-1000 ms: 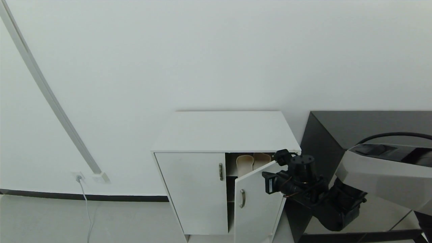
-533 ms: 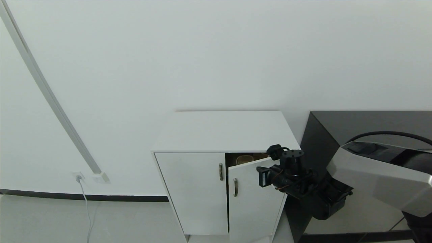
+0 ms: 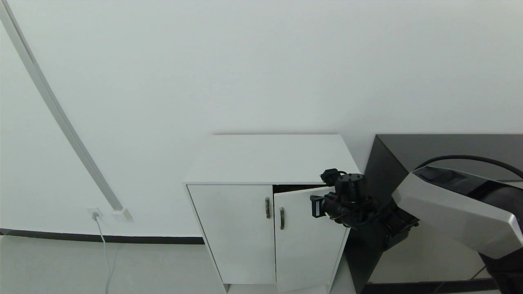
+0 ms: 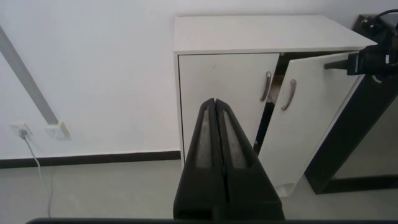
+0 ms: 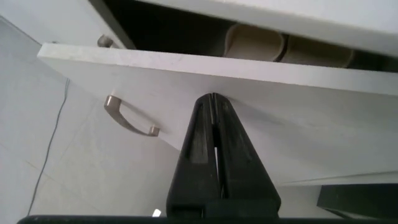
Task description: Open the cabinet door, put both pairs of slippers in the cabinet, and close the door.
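Starting on the left, a pale conduit strip runs slantwise down the wall to a socket, where a cable hangs to the floor. The left gripper hangs well back from the white cabinet, fingers pressed flat together with nothing in them. The cabinet's left door sits flush. The right door is only ajar by a thin dark wedge along its top edge, and the two metal handles are nearly side by side. The right gripper is pinched closed too, empty, with its tips right against the outer face of the right door, near the hinge side. Through the gap above that door, beige slippers sit inside on a shelf. A black unit stands just beside the cabinet on the right.
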Controlling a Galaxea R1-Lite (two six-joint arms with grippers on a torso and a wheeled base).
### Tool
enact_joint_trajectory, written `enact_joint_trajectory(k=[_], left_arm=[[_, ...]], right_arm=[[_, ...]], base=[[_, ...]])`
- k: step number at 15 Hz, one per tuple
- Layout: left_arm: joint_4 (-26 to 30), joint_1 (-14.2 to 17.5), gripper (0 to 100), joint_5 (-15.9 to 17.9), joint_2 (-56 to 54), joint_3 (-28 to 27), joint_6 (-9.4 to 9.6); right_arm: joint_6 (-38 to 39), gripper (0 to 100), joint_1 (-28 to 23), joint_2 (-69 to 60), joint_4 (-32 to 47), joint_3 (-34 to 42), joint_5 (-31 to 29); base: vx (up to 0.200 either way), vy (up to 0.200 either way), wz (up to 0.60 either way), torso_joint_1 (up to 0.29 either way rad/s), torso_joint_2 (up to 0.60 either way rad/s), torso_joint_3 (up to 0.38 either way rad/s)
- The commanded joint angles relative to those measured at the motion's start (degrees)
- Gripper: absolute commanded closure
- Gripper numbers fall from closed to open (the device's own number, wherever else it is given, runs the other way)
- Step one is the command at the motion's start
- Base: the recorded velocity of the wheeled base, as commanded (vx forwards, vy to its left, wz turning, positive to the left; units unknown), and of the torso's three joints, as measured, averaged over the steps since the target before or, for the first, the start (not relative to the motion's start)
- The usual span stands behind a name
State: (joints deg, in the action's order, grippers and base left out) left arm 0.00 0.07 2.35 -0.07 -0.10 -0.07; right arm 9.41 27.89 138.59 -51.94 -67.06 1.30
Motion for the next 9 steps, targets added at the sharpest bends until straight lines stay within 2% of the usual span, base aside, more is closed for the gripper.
enact_joint_trajectory(k=[1,9], left_arm=[[0.0,0.0,100,0.0,0.1,0.0,-0.01],[0.0,0.0,100,0.0,0.1,0.1,-0.01]], right_arm=[[0.0,100,-0.5,1.1,0.6,-2.0,-0.1],[0.0,100,-1.2,3.3,2.3,-5.8,-0.2]], base=[[0.000,0.000,0.00,0.000,0.00,0.000],[0.000,0.000,0.00,0.000,0.00,0.000]])
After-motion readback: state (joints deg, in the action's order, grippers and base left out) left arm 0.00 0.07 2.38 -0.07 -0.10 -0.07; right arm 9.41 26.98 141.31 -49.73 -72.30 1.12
